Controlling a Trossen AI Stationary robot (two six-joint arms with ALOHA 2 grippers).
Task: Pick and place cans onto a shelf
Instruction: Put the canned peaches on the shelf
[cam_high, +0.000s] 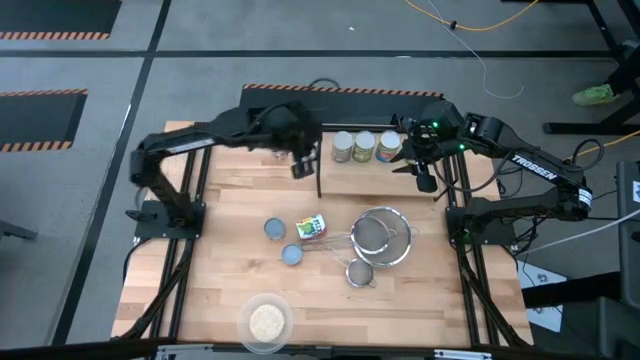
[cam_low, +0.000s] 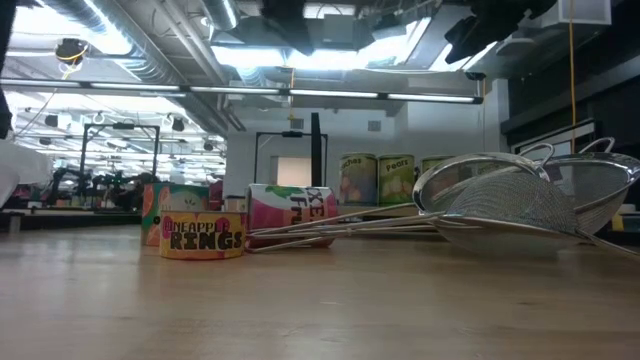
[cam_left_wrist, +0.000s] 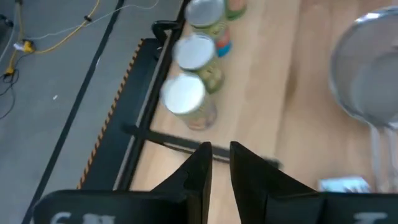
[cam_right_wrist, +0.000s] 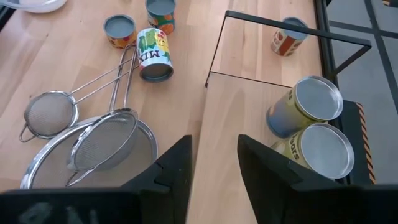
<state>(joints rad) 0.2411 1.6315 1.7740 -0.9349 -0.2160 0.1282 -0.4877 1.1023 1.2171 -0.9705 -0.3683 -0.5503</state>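
Observation:
Three cans (cam_high: 343, 147) (cam_high: 364, 147) (cam_high: 389, 147) stand upright in a row along the far edge of the shelf (cam_high: 365, 180). My left gripper (cam_high: 300, 165) hangs in the air over the shelf's left end. It is open by a narrow gap (cam_left_wrist: 219, 150) with nothing in it, and the nearest cream-topped can (cam_left_wrist: 183, 99) is ahead of it. My right gripper (cam_high: 425, 182) hovers at the shelf's right end, open and empty (cam_right_wrist: 214, 146), beside two shelf cans (cam_right_wrist: 311, 106). Two short cans (cam_high: 274, 229) (cam_high: 291, 254) stand on the table. A labelled can (cam_high: 311, 227) lies on its side there.
Two large wire strainers (cam_high: 382, 235) and a small one (cam_high: 360, 271) lie right of the loose cans. A clear dish of grains (cam_high: 266, 322) sits near the front edge. One more can (cam_right_wrist: 287, 36) shows through the black rail frame (cam_right_wrist: 280, 28) at the shelf's left end.

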